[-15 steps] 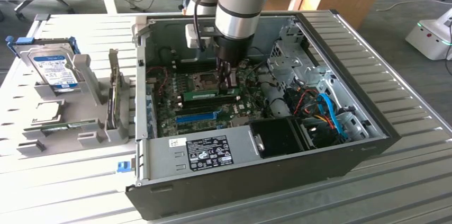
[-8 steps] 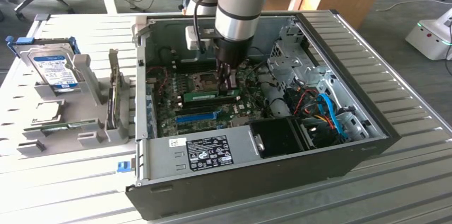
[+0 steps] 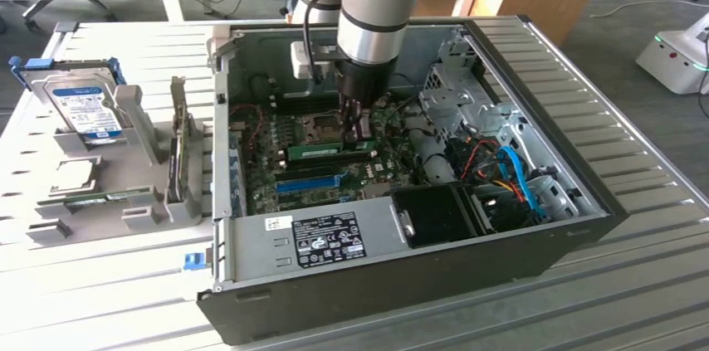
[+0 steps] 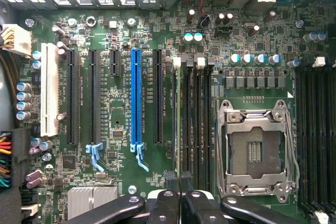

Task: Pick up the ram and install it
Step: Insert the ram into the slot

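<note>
The ram [image 3: 327, 152] is a thin green stick held on edge just above the memory slots of the motherboard, inside the open PC case [image 3: 554, 235]. In the wrist view the ram [image 4: 177, 114] appears edge-on, beside the empty black memory slots. My gripper [image 3: 357, 134] reaches down into the case over one end of the stick. Its two black fingertips [image 4: 171, 179] are shut right at that end of the ram. Whether they grip or press on the stick I cannot tell.
A bright-blue slot [image 4: 136, 98] and black expansion slots lie beside the ram. The open CPU socket [image 4: 257, 150] is on the other side. Blue and red cables [image 3: 515, 173] crowd the case's end at the exterior view's right. A hard drive [image 3: 83, 110] and a card [image 3: 178, 152] stand in grey holders outside.
</note>
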`<state>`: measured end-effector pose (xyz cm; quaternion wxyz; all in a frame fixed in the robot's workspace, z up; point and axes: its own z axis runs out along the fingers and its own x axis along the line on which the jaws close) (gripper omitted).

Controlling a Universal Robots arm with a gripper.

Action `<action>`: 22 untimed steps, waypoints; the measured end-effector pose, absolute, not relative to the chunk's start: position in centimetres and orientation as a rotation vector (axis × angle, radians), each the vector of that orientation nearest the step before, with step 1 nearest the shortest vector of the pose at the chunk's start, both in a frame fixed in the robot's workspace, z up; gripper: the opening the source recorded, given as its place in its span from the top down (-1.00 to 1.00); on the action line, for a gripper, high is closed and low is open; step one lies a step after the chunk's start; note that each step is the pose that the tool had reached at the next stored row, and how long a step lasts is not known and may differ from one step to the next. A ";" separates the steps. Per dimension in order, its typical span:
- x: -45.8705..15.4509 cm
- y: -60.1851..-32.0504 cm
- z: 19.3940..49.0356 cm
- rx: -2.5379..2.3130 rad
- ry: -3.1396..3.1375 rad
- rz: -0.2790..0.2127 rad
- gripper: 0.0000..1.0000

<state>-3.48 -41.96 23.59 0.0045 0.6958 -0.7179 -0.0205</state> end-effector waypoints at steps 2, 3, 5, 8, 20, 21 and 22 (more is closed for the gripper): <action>-3.5 -42.0 23.6 2.180 -2.249 -0.064 0.76; -3.6 -42.0 23.6 2.180 -2.249 -0.064 0.76; -3.6 -42.0 23.6 2.180 -2.249 -0.064 0.76; -3.7 -42.0 23.6 2.180 -2.249 -0.064 0.76; -3.8 -42.0 23.2 2.180 -2.249 -0.064 0.76; -3.8 -42.0 23.2 2.180 -2.249 -0.064 0.76; -3.8 -42.0 23.2 2.180 -2.249 -0.063 0.76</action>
